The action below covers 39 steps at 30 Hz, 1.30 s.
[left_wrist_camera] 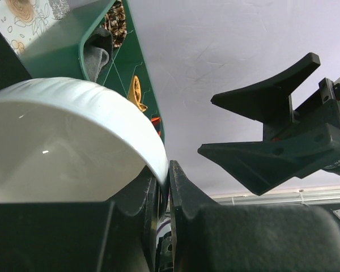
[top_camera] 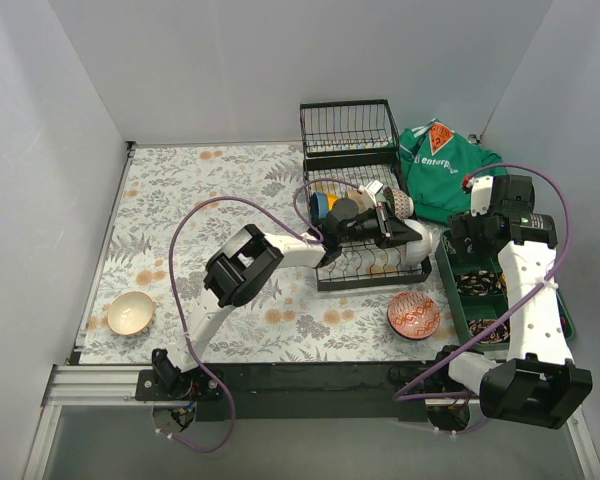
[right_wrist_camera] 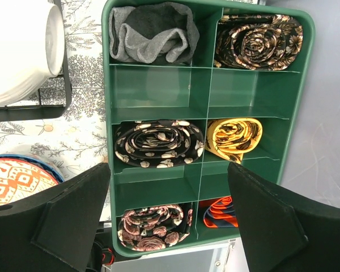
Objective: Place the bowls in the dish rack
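Note:
The black wire dish rack [top_camera: 348, 130] stands at the back middle, with a blue bowl [top_camera: 320, 204], a yellow one beside it and a brown patterned bowl [top_camera: 401, 204] in its slots. My left gripper [top_camera: 388, 228] is over the rack's near right part, shut on the rim of a white bowl [left_wrist_camera: 62, 141], which also shows in the top view [top_camera: 418, 252]. A red patterned bowl [top_camera: 414, 316] sits on the mat in front of the rack. A cream bowl [top_camera: 131, 313] sits at the near left. My right gripper [right_wrist_camera: 169, 170] is open and empty above the green tray [right_wrist_camera: 158, 90].
The green compartmented tray [top_camera: 450, 290] at the right holds rolled ties and a grey cloth. A green garment [top_camera: 442, 170] lies behind it. The right gripper's open fingers [left_wrist_camera: 272, 136] hang close to the held bowl. Grey walls enclose the table.

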Each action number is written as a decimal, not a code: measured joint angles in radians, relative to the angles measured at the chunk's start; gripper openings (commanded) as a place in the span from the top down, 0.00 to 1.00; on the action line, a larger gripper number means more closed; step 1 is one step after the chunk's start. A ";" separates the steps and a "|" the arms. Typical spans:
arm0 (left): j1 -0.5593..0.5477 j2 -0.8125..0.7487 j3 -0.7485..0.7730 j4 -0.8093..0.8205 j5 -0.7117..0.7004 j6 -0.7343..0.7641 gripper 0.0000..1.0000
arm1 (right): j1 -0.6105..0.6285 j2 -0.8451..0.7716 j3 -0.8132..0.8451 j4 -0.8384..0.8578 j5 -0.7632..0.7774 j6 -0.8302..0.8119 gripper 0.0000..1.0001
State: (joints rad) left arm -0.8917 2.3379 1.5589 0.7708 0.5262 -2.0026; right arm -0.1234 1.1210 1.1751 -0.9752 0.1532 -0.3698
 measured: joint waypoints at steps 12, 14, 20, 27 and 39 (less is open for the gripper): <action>0.001 0.033 -0.042 0.138 -0.005 -0.011 1.00 | 0.000 0.026 0.000 0.000 -0.002 0.000 0.07; 0.001 0.033 -0.073 0.184 -0.005 -0.011 0.99 | 0.000 0.029 0.000 0.000 -0.003 0.000 0.08; 0.002 0.033 -0.142 0.300 -0.011 -0.011 0.97 | 0.000 0.048 0.000 0.000 -0.014 0.000 0.08; 0.003 0.057 -0.146 0.383 0.011 -0.010 1.00 | 0.000 0.058 0.000 0.001 -0.026 0.000 0.08; -0.015 0.108 -0.064 0.397 0.065 -0.009 1.00 | 0.000 0.060 -0.006 -0.003 -0.026 0.000 0.09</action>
State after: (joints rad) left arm -0.9070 2.4454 1.4952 1.1675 0.5915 -2.0117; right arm -0.1234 1.1812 1.1687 -0.9779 0.1276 -0.3698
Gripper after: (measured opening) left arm 0.073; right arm 0.918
